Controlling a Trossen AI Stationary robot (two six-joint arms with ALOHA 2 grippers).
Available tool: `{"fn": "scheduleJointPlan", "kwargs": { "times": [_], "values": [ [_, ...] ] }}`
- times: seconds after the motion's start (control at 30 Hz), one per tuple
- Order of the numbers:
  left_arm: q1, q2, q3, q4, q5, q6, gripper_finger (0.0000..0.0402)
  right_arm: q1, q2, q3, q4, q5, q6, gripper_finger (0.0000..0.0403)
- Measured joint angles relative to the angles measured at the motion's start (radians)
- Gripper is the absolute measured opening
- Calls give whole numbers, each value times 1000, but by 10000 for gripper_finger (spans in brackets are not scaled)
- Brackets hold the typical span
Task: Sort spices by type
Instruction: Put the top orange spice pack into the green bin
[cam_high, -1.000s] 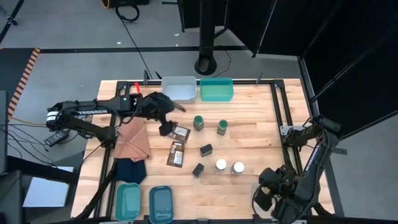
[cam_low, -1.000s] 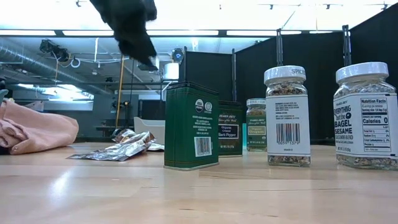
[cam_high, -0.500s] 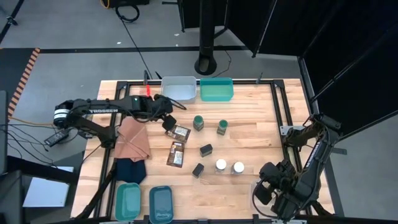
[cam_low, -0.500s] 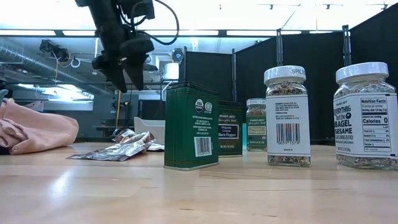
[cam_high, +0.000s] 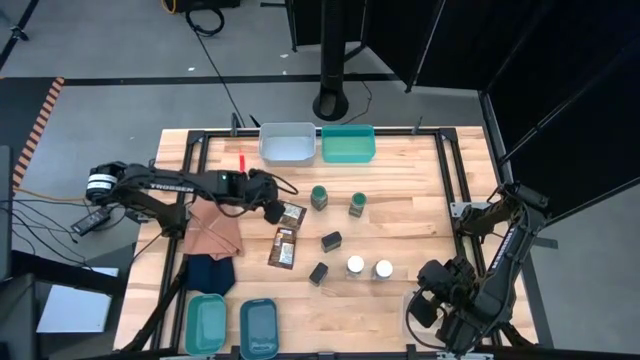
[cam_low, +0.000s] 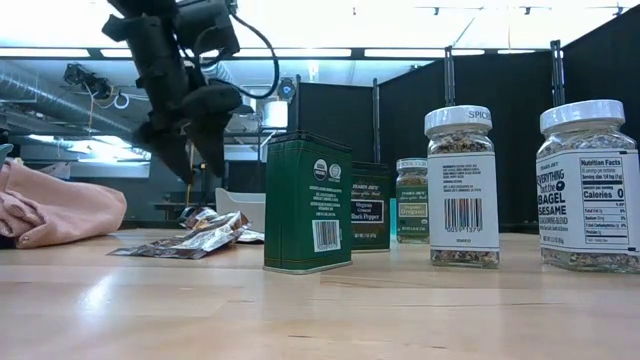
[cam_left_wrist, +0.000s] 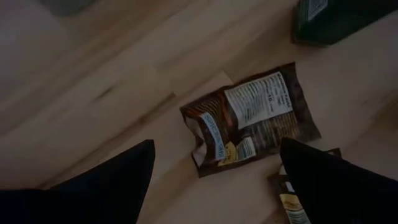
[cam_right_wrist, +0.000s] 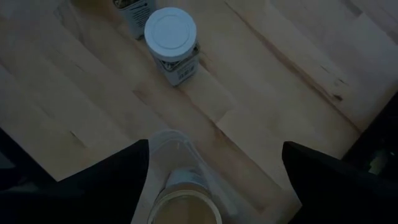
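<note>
Two flat brown packets lie on the table, one (cam_high: 290, 213) under my left gripper (cam_high: 272, 208) and one (cam_high: 284, 247) nearer. In the left wrist view the first packet (cam_left_wrist: 249, 121) lies flat between and ahead of the open fingers. In the low view my left gripper (cam_low: 190, 155) points down and hangs above the packets (cam_low: 195, 240). Two green-lidded jars (cam_high: 319, 197) (cam_high: 357, 204), two dark boxes (cam_high: 331, 240) (cam_high: 319, 273) and two white-lidded jars (cam_high: 355, 265) (cam_high: 383, 269) stand mid-table. My right gripper (cam_right_wrist: 214, 186) waits open at the near right corner (cam_high: 445, 300), with a clear tan-topped round jar (cam_right_wrist: 183, 196) between its fingers, apart from them.
A grey-blue bin (cam_high: 286, 142) and a green bin (cam_high: 348, 143) sit at the far edge, and two teal bins (cam_high: 205, 323) (cam_high: 258, 328) at the near left. A pinkish-brown cloth (cam_high: 215, 225) and a dark blue cloth (cam_high: 208, 270) lie left of the packets. The table's right half has bare wood.
My left gripper has come down from high above the table toward the brown packet, its arm swinging toward the near edge. It now hangs low over the packet with its fingers pointing down. The spices have stayed where they were.
</note>
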Motion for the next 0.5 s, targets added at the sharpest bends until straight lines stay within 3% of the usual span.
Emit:
{"fn": "scheduleJointPlan", "kwargs": {
  "times": [0.13,0.37,0.5],
  "values": [
    [-2,0,-50,27,-15,-34,352,0,0,0,0,0,0,374],
    [-2,11,-163,274,17,-86,348,0,1,0,-4,0,0,374],
    [-2,61,-181,291,26,-83,332,0,1,0,-3,0,0,374]
  ]
}}
